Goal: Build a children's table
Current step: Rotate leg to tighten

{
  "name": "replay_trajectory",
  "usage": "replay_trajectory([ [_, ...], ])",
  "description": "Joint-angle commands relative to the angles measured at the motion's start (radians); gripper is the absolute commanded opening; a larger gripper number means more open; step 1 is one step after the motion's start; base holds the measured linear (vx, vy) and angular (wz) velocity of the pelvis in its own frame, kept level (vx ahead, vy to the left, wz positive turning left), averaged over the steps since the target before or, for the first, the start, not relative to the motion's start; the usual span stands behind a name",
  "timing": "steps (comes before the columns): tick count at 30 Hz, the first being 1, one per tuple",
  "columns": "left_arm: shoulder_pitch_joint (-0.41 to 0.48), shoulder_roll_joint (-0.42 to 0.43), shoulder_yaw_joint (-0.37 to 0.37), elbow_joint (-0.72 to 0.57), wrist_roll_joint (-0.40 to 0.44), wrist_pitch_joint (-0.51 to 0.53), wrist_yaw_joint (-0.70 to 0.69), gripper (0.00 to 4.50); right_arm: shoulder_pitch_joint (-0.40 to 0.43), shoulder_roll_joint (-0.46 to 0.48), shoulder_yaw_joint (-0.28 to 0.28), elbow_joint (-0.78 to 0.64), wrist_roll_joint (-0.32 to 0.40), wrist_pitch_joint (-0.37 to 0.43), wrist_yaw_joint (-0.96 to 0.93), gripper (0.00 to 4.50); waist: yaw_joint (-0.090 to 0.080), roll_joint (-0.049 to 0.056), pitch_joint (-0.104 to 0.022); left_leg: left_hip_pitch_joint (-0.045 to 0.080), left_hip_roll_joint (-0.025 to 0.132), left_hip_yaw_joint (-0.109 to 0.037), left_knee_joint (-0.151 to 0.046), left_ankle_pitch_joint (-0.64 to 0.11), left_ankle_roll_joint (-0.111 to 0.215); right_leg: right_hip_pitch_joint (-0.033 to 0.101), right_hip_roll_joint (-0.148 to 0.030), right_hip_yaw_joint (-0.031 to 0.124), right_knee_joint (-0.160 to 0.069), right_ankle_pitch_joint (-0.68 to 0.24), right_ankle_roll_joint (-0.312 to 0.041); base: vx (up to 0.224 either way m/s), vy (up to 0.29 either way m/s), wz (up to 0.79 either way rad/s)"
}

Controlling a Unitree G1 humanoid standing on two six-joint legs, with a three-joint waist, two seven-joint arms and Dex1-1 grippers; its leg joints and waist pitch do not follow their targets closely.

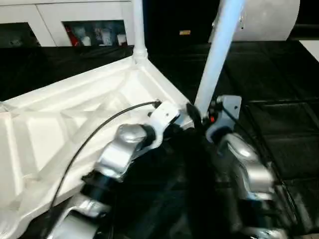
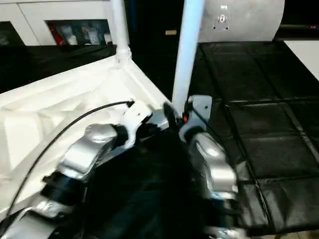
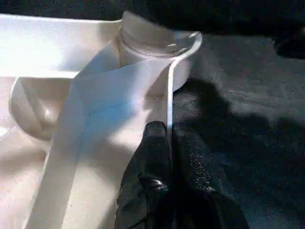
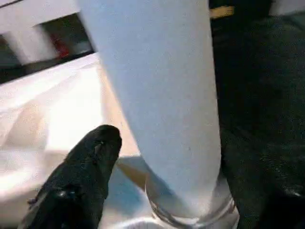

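**Kid:** Looking down, what is closest?

**Friend:** Two silver arms. The left arm (image 1: 119, 149) reaches in from the near left. The right arm (image 1: 244, 164) reaches in from the near right. They meet at the near right corner of the table top (image 1: 75, 114).

**Kid:** Is the table the right way up?

**Friend:** No. The white top lies upside down on a black mat (image 1: 279, 114). Its ribs and cross bars face up.

**Kid:** What is the left gripper doing?

**Friend:** The left gripper (image 3: 164, 157) pinches the thin side wall of the top, just beside the round corner socket (image 3: 157, 52). One black finger (image 3: 152, 148) sits inside the wall and the other sits outside, so it is closed on the top.

**Kid:** And the right gripper?

**Friend:** The right gripper (image 4: 167, 186) is around a leg (image 1: 219, 55) low down, where the leg stands in that corner socket. One black finger (image 4: 86, 171) is on one side of the leg and a dark shape is on the other side. It looks open around the leg, with the fingers not touching it. The leg leans a little.

**Kid:** What is farther back?

**Friend:** A second leg (image 1: 138, 27) stands up straight in the far corner socket. Behind the mat is a white cabinet (image 1: 75, 20) with glass doors. A big pale round thing (image 1: 269, 20) sits at the far right.
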Motion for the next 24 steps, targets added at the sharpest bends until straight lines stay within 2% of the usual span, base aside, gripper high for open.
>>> replay_trajectory([
  [1,0.027,0.024,-0.017,-0.026,-0.039,-0.058,-0.081,0.00,0.020,-0.026,0.039,-0.005,0.028,0.002,0.113,3.82,0.009,-0.007,-0.069,-0.004,0.049,-0.024,-0.044,-0.071,0.144,0.071,-0.086,0.058,-0.063,-0.045,-0.222,0.000,0.000,0.00],
  [2,0.042,0.065,-0.026,-0.026,-0.038,-0.084,-0.126,0.00,0.031,-0.096,0.053,-0.012,0.028,-0.022,0.206,3.87,0.012,-0.003,-0.069,-0.004,0.048,-0.025,-0.043,-0.066,0.148,0.071,-0.085,0.057,-0.063,-0.040,-0.226,0.000,0.000,0.00],
  [3,0.049,0.088,-0.028,-0.024,-0.036,-0.094,-0.147,0.00,0.037,-0.144,0.064,-0.012,0.024,-0.043,0.269,4.09,0.011,-0.007,-0.069,-0.005,0.048,-0.022,-0.041,-0.067,0.157,0.072,-0.085,0.057,-0.062,-0.038,-0.234,0.000,0.000,0.00],
  [5,0.051,0.093,-0.028,-0.023,-0.037,-0.097,-0.154,0.00,0.037,-0.155,0.065,-0.012,0.025,-0.046,0.285,4.09,0.012,-0.005,-0.068,-0.004,0.049,-0.022,-0.042,-0.070,0.158,0.070,-0.085,0.056,-0.063,-0.055,-0.237,0.000,0.000,0.00],
  [6,0.061,0.135,-0.034,-0.015,-0.040,-0.146,-0.203,0.00,0.040,-0.226,0.065,-0.011,0.042,-0.058,0.390,4.24,0.014,-0.003,-0.065,-0.001,0.051,-0.024,-0.042,-0.095,0.159,0.067,-0.085,0.054,-0.068,-0.098,-0.235,0.000,0.000,0.00],
  [7,0.065,0.157,-0.039,-0.010,-0.041,-0.177,-0.227,0.00,0.041,-0.258,0.065,-0.011,0.052,-0.063,0.440,4.30,0.015,-0.004,-0.063,0.001,0.053,-0.024,-0.044,-0.111,0.155,0.067,-0.085,0.055,-0.071,-0.132,-0.229,0.000,0.000,0.00],
  [9,0.076,0.203,-0.049,-0.010,-0.057,-0.216,-0.294,0.00,0.042,-0.332,0.069,-0.009,0.085,-0.063,0.549,4.41,0.016,-0.006,-0.063,0.002,0.054,-0.023,-0.044,-0.124,0.148,0.066,-0.085,0.056,-0.071,-0.160,-0.224,0.000,0.000,0.00],
  [11,0.080,0.223,-0.055,-0.010,-0.064,-0.241,-0.324,0.00,0.042,-0.360,0.071,-0.007,0.100,-0.064,0.592,4.41,0.019,-0.005,-0.062,0.004,0.056,-0.023,-0.045,-0.123,0.147,0.064,-0.087,0.057,-0.072,-0.178,-0.221,0.000,0.000,0.00],
  [12,0.087,0.257,-0.064,-0.011,-0.079,-0.261,-0.383,0.00,0.039,-0.401,0.074,0.000,0.114,-0.071,0.656,4.41,0.022,-0.010,-0.064,0.004,0.054,-0.023,-0.043,-0.123,0.151,0.064,-0.086,0.056,-0.072,-0.185,-0.219,0.000,0.000,0.00],
  [13,0.085,0.288,-0.072,0.010,-0.074,-0.308,-0.425,0.00,0.037,-0.436,0.079,-0.006,0.135,-0.068,0.729,4.41,0.026,-0.009,-0.063,0.004,0.055,-0.022,-0.043,-0.116,0.155,0.062,-0.086,0.057,-0.072,-0.183,-0.218,0.000,0.000,0.00],
  [15,0.077,0.313,-0.073,0.044,-0.072,-0.352,-0.464,0.00,0.034,-0.468,0.088,-0.020,0.161,-0.059,0.806,4.41,0.033,-0.009,-0.065,0.005,0.055,-0.021,-0.042,-0.104,0.163,0.062,-0.085,0.058,-0.069,-0.163,-0.219,0.000,0.000,0.00],
  [16,0.073,0.324,-0.075,0.054,-0.077,-0.372,-0.488,0.00,0.029,-0.483,0.098,-0.016,0.167,-0.058,0.841,4.41,0.037,-0.004,-0.067,0.009,0.057,-0.021,-0.041,-0.095,0.167,0.060,-0.086,0.058,-0.066,-0.144,-0.225,0.000,0.000,0.00],
  [18,0.071,0.330,-0.076,0.061,-0.081,-0.383,-0.504,0.00,0.025,-0.493,0.105,-0.011,0.169,-0.058,0.862,4.41,0.040,-0.007,-0.069,0.007,0.057,-0.021,-0.041,-0.087,0.170,0.062,-0.085,0.056,-0.063,-0.129,-0.233,0.000,0.000,0.00],
  [19,0.069,0.346,-0.082,0.057,-0.099,-0.398,-0.555,0.00,0.008,-0.513,0.128,0.011,0.164,-0.067,0.909,4.41,0.042,-0.006,-0.069,0.007,0.060,-0.022,-0.040,-0.079,0.169,0.061,-0.085,0.055,-0.060,-0.115,-0.244,0.000,0.000,0.00],
  [20,0.068,0.353,-0.087,0.053,-0.108,-0.401,-0.582,0.00,0.000,-0.524,0.141,0.020,0.163,-0.063,0.935,4.41,0.042,-0.012,-0.071,0.006,0.059,-0.021,-0.040,-0.076,0.168,0.064,-0.085,0.053,-0.058,-0.112,-0.248,0.000,0.000,0.00],
  [21,0.062,0.371,-0.103,0.049,-0.125,-0.423,-0.644,0.00,-0.019,-0.540,0.170,0.040,0.161,-0.057,0.989,4.41,0.045,-0.013,-0.070,0.006,0.060,-0.020,-0.039,-0.071,0.171,0.062,-0.087,0.055,-0.056,-0.108,-0.253,0.000,0.000,0.00],
  [24,0.056,0.388,-0.124,0.049,-0.137,-0.448,-0.703,0.00,-0.037,-0.549,0.197,0.057,0.160,-0.055,1.034,4.41,0.054,-0.013,-0.071,0.007,0.060,-0.019,-0.038,-0.066,0.174,0.060,-0.087,0.055,-0.055,-0.113,-0.253,0.000,0.000,0.00],
])
